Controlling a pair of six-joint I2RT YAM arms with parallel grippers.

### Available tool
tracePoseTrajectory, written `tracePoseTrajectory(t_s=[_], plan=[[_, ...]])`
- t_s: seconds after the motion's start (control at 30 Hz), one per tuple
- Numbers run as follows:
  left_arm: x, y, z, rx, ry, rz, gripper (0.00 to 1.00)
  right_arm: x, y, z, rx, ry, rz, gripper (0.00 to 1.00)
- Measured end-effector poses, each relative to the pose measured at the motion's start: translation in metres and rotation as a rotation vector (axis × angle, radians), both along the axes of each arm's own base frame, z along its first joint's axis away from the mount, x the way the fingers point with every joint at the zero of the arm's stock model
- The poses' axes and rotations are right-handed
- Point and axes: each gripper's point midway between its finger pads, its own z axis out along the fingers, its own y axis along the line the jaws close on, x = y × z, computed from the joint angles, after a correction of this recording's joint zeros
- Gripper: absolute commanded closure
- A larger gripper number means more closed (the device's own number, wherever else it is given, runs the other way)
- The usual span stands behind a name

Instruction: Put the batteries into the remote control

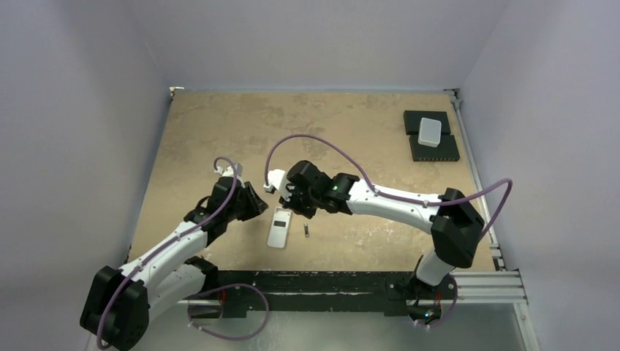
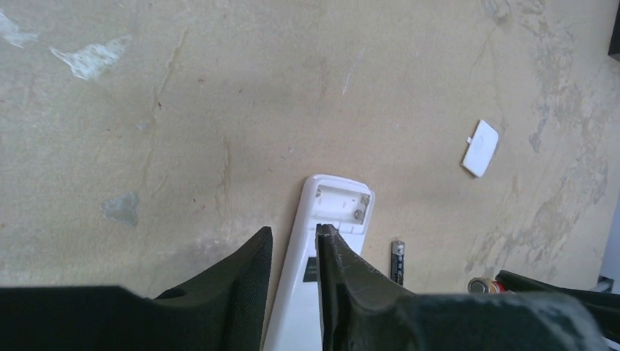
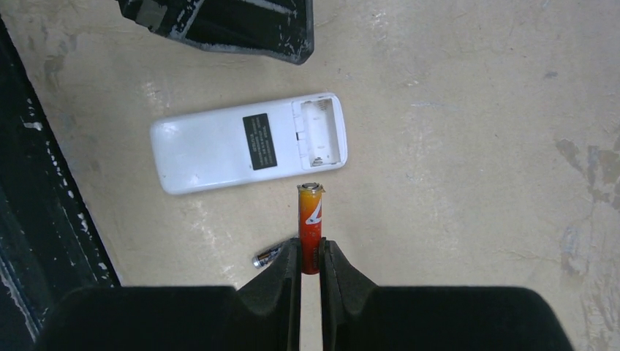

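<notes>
Loading the first battery looks like the step in hand. The right pincer (image 3: 310, 252) is clamped narrow on a battery (image 3: 310, 219), gripping its lower half so the metal-capped end sticks out toward the remote (image 3: 219, 142). The remote lies back-up on the worktop (image 3: 475, 146), its bay (image 3: 320, 131) uncovered and empty. In the right wrist view the bay sits at 12 o'clock of the battery's tip, near but not touching. A second battery (image 3: 267, 257) lies on the worktop at 7 o'clock of the held one, just beside the remote's long edge. The cover (image 2: 480, 148) rests well apart, at 2 o'clock of the remote in the left wrist view.

The next move, I judge, calls for bringing the battery down over the bay, laying it flat in one slot with its ends matched to the contacts, then pressing it home. The remote is loose and may slide, so it wants steadying.

In the top view the left pincer (image 1: 254, 204) hovers at 10 o'clock of the remote, fingers narrowly apart and holding nothing that I can see. Bare worktop shows between it and the remote in the right wrist view. The left arm reaches up from 7 o'clock, elbow low. The right arm sweeps in from 4 o'clock, forearm stretched across the worktop, wrist bent down over the remote's bay end.
</notes>
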Motion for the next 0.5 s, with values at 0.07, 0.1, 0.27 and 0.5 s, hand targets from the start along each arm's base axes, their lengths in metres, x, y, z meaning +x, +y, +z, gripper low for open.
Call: tracePoseTrajectory(t_s=[0.07, 0.1, 0.27, 0.5], plan=[[0.004, 0.004, -0.002, 0.002, -0.005, 0.022, 0.86, 0.002, 0.003, -0.005, -0.015, 0.008, 0.001, 1.00], [0.006, 0.006, -0.003, 0.004, -0.008, 0.032, 0.92, 0.003, 0.004, -0.008, -0.024, 0.012, 0.002, 1.00], [0.007, 0.013, -0.014, 0.016, -0.002, 0.057, 1.00, 0.008, 0.014, -0.018, -0.048, 0.026, 0.004, 1.00], [0.004, 0.010, -0.035, 0.016, 0.032, 0.041, 1.00, 0.014, 0.026, -0.038, -0.085, 0.052, 0.010, 1.00]])
